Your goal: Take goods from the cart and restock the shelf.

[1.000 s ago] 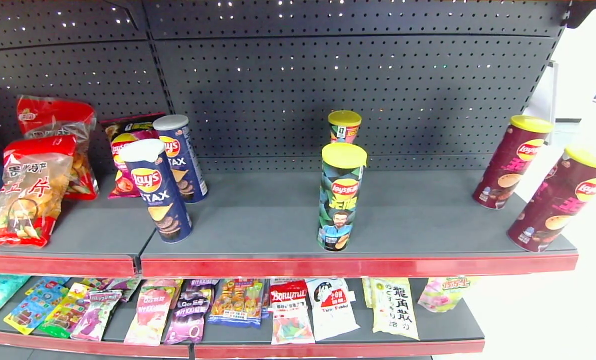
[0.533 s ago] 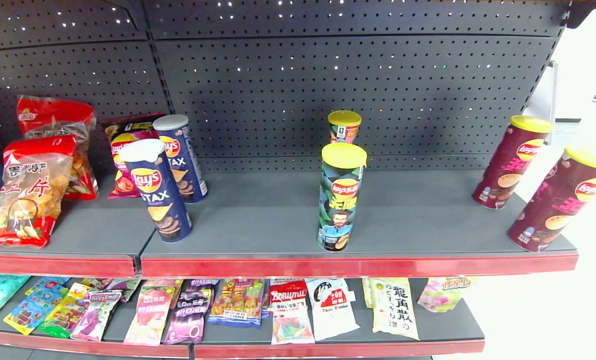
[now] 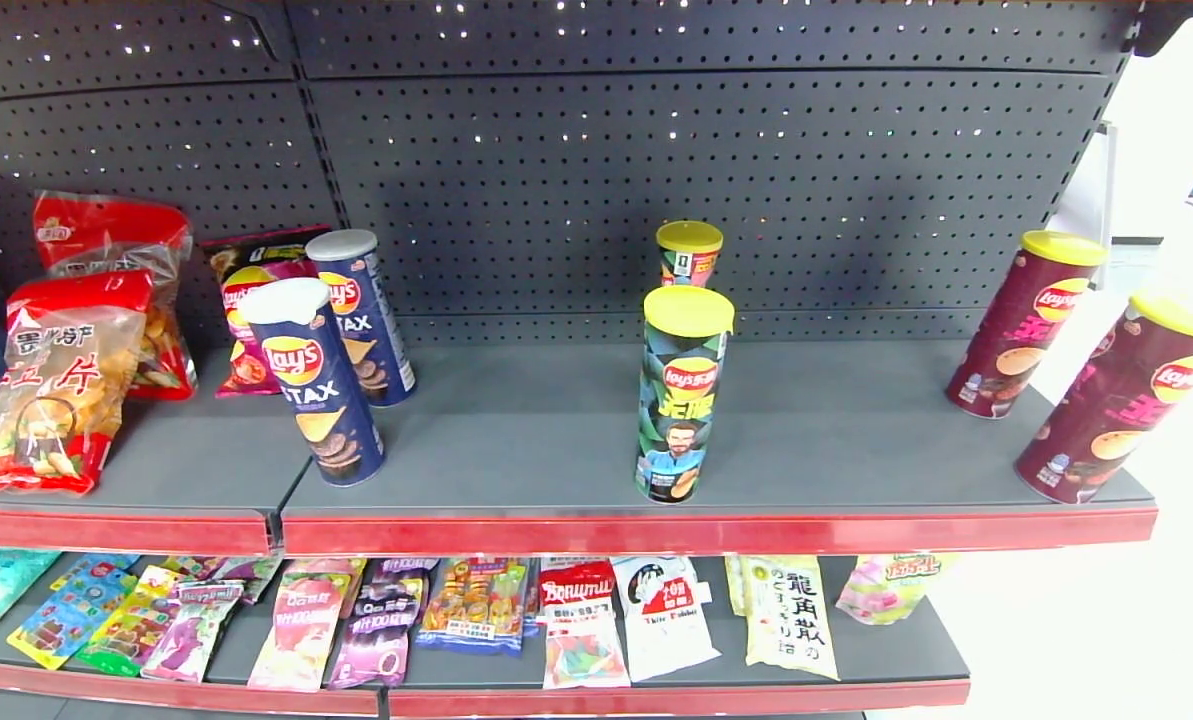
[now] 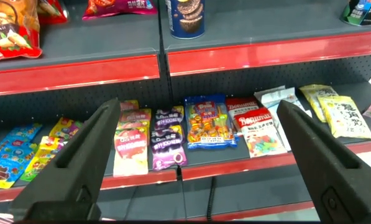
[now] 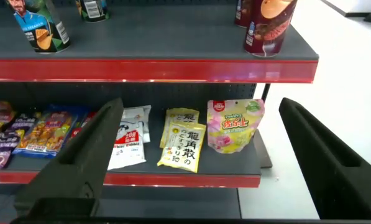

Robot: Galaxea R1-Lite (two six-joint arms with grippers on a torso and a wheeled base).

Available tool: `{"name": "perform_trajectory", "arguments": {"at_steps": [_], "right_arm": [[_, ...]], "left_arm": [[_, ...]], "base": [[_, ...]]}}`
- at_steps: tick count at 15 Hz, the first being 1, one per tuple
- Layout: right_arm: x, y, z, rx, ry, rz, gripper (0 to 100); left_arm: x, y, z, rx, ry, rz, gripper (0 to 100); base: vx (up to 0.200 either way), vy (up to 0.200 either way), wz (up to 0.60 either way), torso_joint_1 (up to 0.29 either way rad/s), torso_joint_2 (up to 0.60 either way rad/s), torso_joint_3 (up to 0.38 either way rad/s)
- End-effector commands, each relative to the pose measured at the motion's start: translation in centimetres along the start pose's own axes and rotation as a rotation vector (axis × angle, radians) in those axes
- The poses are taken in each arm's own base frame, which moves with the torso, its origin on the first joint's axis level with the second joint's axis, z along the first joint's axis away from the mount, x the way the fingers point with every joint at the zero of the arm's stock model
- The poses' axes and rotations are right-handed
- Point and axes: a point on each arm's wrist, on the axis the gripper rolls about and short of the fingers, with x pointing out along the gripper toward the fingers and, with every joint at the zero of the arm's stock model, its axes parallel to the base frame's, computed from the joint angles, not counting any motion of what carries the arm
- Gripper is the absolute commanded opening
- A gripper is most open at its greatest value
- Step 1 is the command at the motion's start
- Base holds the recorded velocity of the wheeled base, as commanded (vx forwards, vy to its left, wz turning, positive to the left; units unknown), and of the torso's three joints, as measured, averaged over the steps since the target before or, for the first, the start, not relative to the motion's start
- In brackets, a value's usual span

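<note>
Currently, left gripper [image 4: 197,104] and right gripper [image 5: 201,102]: both spread wide, empty, low before the shelf [image 3: 516,430]; next can, presumably from a cart behind, best gripped mid-body and stood upright between near blue can [image 3: 311,380] and near green can [image 3: 684,395].

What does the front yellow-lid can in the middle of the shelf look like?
The front can is a tall round tube with a flat yellow lid. Its wrap is blue-green with a red and yellow logo and a cartoon man near the bottom. It stands upright near the red front edge of the grey shelf, touching nothing else. A matching can stands apart behind it.
</note>
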Motion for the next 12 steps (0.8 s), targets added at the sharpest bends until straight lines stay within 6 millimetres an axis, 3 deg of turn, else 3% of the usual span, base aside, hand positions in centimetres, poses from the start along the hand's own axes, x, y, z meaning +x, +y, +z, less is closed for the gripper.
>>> {"name": "perform_trajectory", "arguments": {"at_steps": [1, 12], "right_arm": [[-0.01, 0.00, 0.01, 0.000, -0.001, 0.000, 100], [-0.01, 0.00, 0.01, 0.000, -0.001, 0.000, 100]], "left_arm": [[0.02, 0.00, 0.01, 0.008, 0.001, -0.002, 100], [-0.02, 0.01, -0.01, -0.048, -0.002, 0.008, 100]], "base": [[0.000, 0.000, 0.00, 0.000, 0.00, 0.000], [0.000, 0.000, 0.00, 0.000, 0.00, 0.000]]}}
